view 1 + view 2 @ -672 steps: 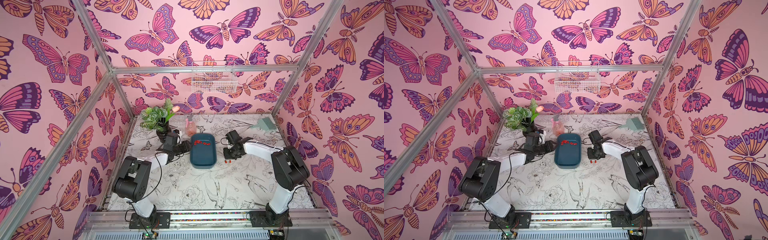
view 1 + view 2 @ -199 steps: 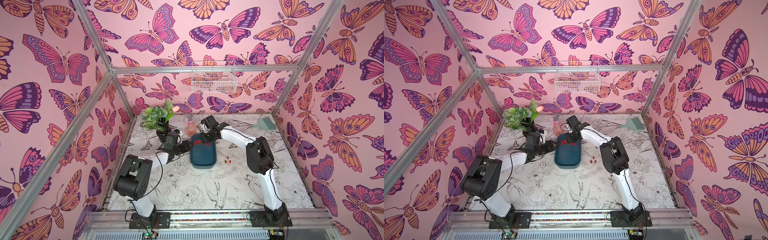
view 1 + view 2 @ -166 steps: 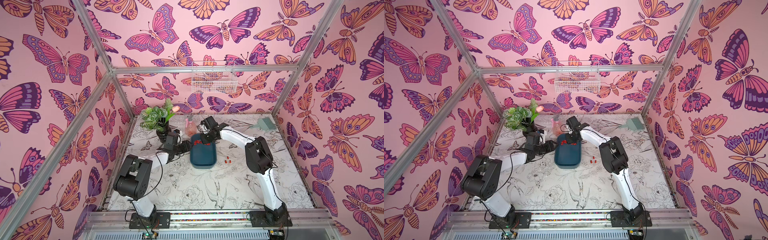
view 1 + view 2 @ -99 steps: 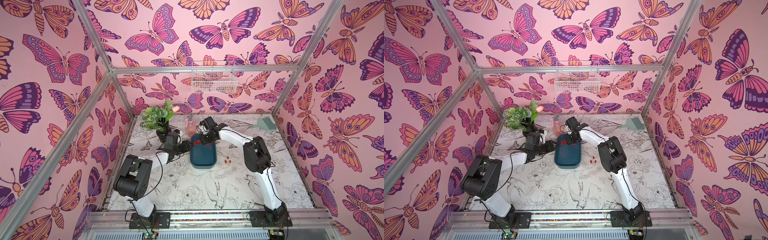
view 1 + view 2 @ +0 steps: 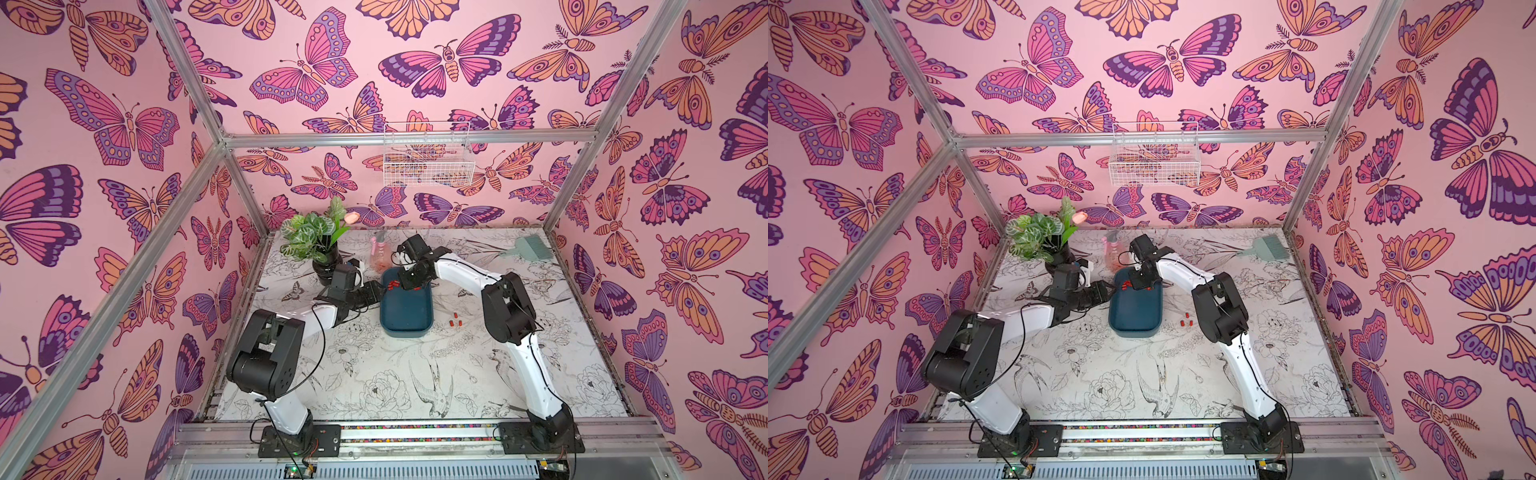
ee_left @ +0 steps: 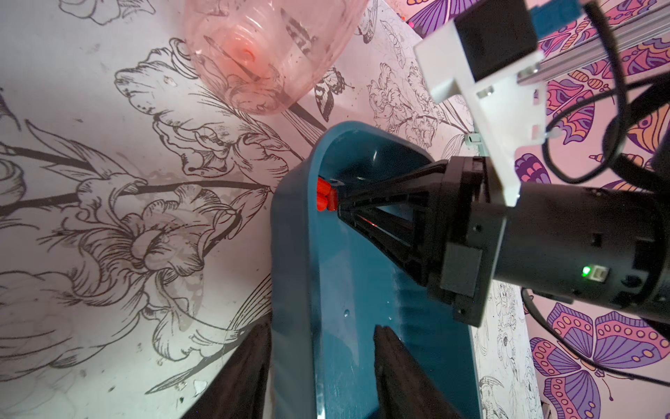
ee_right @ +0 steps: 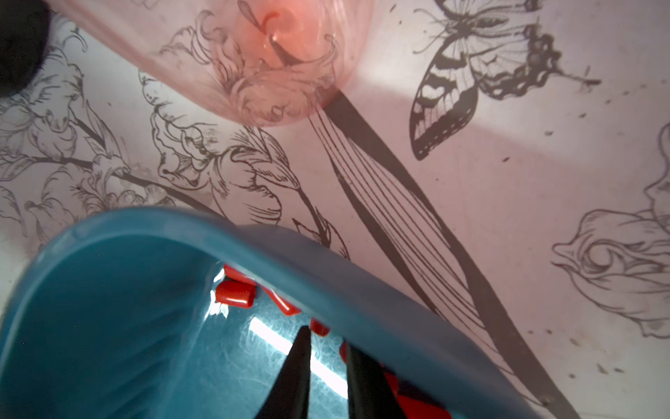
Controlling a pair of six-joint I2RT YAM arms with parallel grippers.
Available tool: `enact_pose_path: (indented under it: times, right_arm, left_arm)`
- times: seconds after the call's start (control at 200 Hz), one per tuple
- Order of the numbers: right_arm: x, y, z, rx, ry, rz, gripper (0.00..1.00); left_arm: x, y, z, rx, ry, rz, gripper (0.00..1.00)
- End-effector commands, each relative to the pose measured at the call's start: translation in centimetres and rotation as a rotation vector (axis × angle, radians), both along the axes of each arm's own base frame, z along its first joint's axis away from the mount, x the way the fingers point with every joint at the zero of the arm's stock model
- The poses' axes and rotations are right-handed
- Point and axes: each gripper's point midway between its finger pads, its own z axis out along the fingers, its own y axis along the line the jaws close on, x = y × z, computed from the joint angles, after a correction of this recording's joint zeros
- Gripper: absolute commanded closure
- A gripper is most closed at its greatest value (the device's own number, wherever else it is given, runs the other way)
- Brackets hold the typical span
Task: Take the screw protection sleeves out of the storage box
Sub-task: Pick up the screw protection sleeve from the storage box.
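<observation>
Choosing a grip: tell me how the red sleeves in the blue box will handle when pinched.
The screw protection sleeves are short smooth cylinders, so a nudge will probably roll them. They look tiny beside the right hand, so likely very light and apt to pop from a pinch. The storage box floor shines, so they may slide.
</observation>
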Motion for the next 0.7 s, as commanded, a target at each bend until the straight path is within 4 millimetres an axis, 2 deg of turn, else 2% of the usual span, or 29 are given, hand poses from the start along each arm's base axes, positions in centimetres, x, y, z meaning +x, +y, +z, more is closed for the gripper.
enact_pose_path:
  times: [0.0, 0.28, 0.696]
  right_arm:
    - [-0.5, 0.3, -0.6, -0.019, 0.02, 0.023, 0.77]
    - [-0.5, 0.8, -0.5, -0.009, 0.016, 0.03, 0.72]
    - [-0.4, 0.9, -1.7, -0.028, 0.033, 0.034, 0.71]
  left_arm:
    - [0.1, 0.1, -0.4, 0.005, 0.011, -0.012, 0.49]
    - [0.1, 0.1, -0.4, 0.005, 0.011, -0.012, 0.49]
    - [0.1, 0.1, -0.4, 0.006, 0.009, -0.011, 0.49]
